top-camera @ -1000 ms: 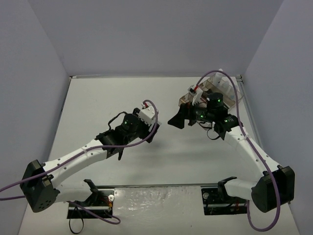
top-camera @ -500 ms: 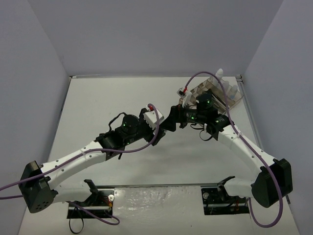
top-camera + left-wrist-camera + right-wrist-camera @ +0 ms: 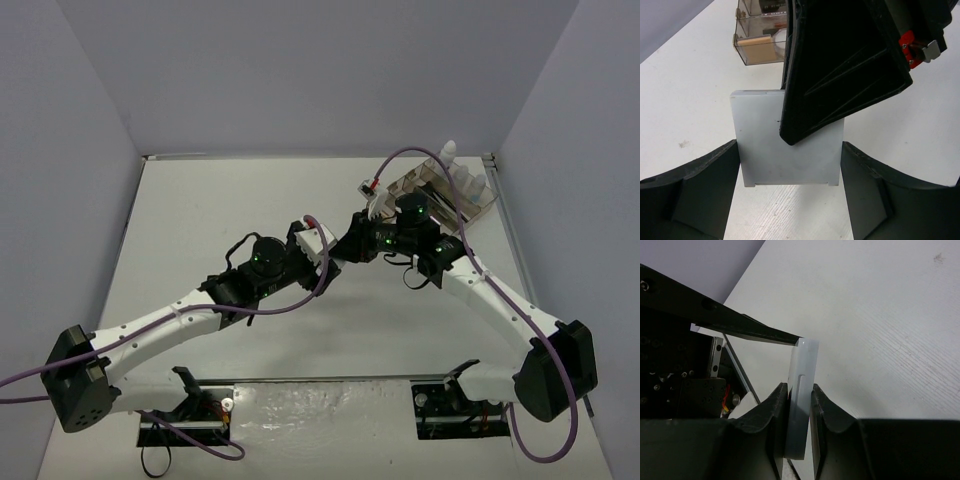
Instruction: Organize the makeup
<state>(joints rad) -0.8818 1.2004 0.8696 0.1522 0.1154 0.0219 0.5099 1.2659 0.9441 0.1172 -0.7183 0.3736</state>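
A pale, white-blue square pad (image 3: 765,145) of the makeup is held above the table between both arms. My left gripper (image 3: 790,146) is shut on its two side edges. My right gripper (image 3: 800,389) is shut on its flat faces, so the pad (image 3: 805,357) shows edge-on between those fingers. In the left wrist view a black right finger (image 3: 840,65) covers the pad's upper right part. From above, the two grippers meet at mid-table, left gripper (image 3: 322,246) against right gripper (image 3: 346,248), and the pad is hidden between them.
The clear smoky tray (image 3: 440,186) stands at the back right, behind the right wrist, with white-capped bottles (image 3: 474,186) in it. The left wrist view shows a tan pad (image 3: 757,50) in one of the compartments of the tray (image 3: 747,20). Purple cables loop over both arms.
The right arm swung left from the tray to the left gripper and its jaws closed on the pad. The left arm moved slightly right, still holding the pad.
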